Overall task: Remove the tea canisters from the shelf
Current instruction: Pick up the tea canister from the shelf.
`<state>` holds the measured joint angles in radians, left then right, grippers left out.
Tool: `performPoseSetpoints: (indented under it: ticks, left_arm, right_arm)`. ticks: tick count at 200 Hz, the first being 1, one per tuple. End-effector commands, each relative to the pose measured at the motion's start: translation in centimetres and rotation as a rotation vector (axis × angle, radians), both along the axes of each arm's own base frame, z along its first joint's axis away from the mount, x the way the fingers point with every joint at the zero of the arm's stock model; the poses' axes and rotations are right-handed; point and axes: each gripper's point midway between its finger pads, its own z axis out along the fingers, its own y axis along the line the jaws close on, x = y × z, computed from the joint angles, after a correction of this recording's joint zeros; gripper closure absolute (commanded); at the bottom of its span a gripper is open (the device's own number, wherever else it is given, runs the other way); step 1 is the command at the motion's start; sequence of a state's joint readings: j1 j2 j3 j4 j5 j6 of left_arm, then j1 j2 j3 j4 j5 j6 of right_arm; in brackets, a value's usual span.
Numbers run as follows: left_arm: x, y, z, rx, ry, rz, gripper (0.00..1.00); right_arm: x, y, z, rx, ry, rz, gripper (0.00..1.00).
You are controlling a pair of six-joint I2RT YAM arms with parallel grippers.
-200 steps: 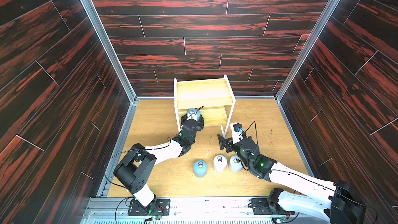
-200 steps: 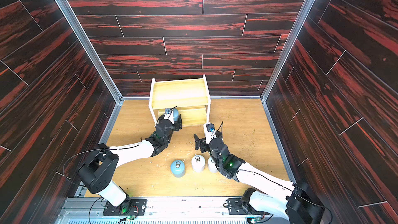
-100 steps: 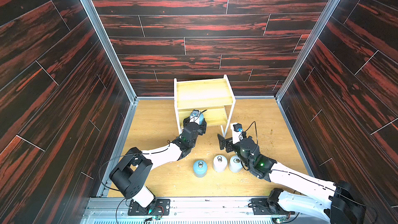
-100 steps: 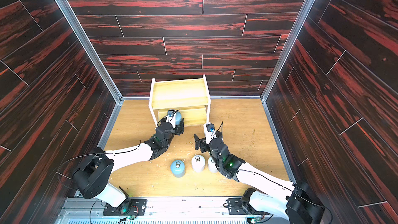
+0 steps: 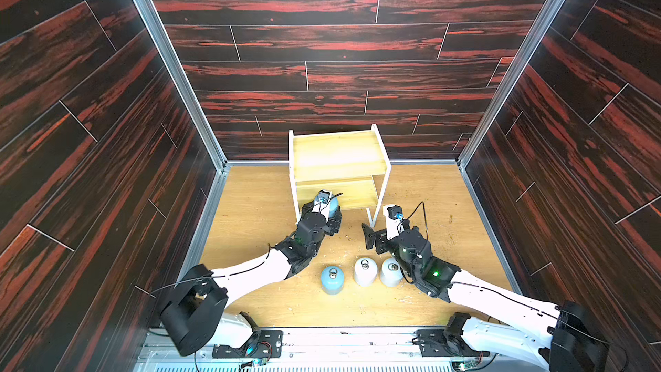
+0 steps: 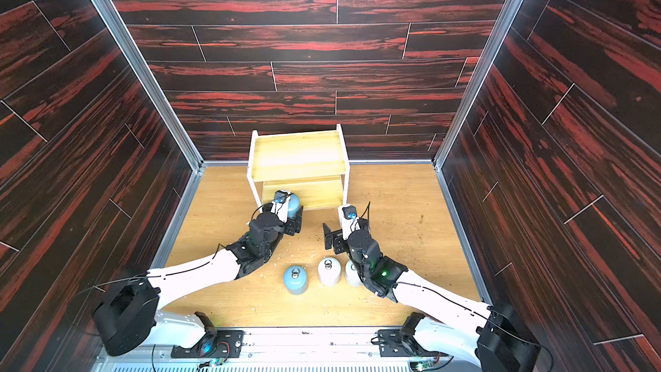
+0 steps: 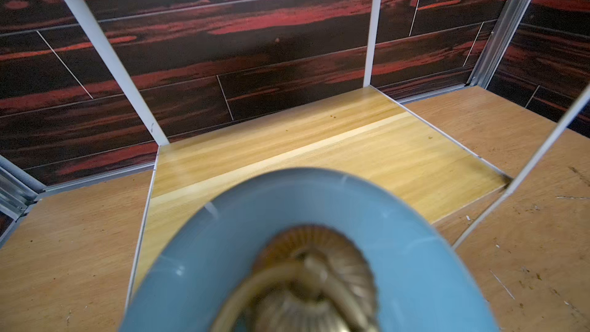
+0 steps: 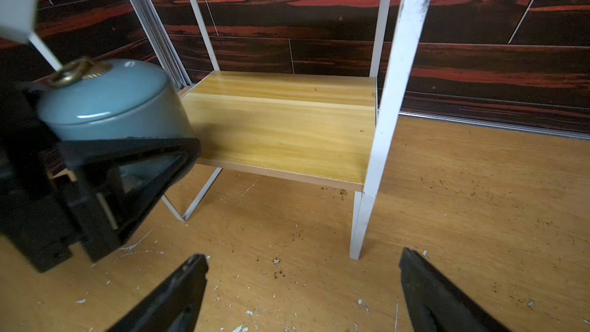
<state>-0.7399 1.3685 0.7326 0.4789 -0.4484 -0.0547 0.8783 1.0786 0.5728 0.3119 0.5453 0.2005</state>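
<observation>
The shelf [image 5: 338,152] [image 6: 298,153] stands at the back of the floor, its upper board bare. My left gripper [image 5: 323,216] [image 6: 291,218] is shut on a light blue tea canister [image 5: 331,203] [image 6: 294,202] [image 7: 306,218] [image 8: 111,106] at the front left corner of the lower board [image 8: 281,122]. The canister's base is hidden behind a finger [image 8: 127,167]. My right gripper [image 5: 381,232] [image 6: 339,236] [image 8: 301,257] is open and empty, well above the floor before the shelf's front right leg [image 8: 360,225].
Three canisters stand in a row on the floor near the front: a light blue one [image 5: 332,279] [image 6: 295,278] and two white ones [image 5: 365,270] [image 6: 328,270] [image 5: 390,271], the last close against my right arm. Dark walls enclose the floor. Crumbs litter it.
My left arm has drawn back a little toward the front, bringing the light blue canister with it, and its elbow has sunk. The right arm has stayed still.
</observation>
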Motion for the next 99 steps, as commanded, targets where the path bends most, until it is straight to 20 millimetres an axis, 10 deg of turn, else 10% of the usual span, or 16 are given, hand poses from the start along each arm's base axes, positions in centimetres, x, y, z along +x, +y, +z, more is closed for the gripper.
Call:
performPoseSetpoints:
  ticks: [1,99]
  left_arm:
    - [-1.0,0.7,4.1,-0.081,-0.09,-0.005,0.27]
    - [-5.2,4.3,1.8,-0.123,-0.034,0.038,0.28]
  right_arm:
    - [0.1,-0.5,0.4,0.0,-0.012,-0.016,0.02]
    - [0.0,-0.7,0.8,-0.003,-0.017,-0.019,0.02]
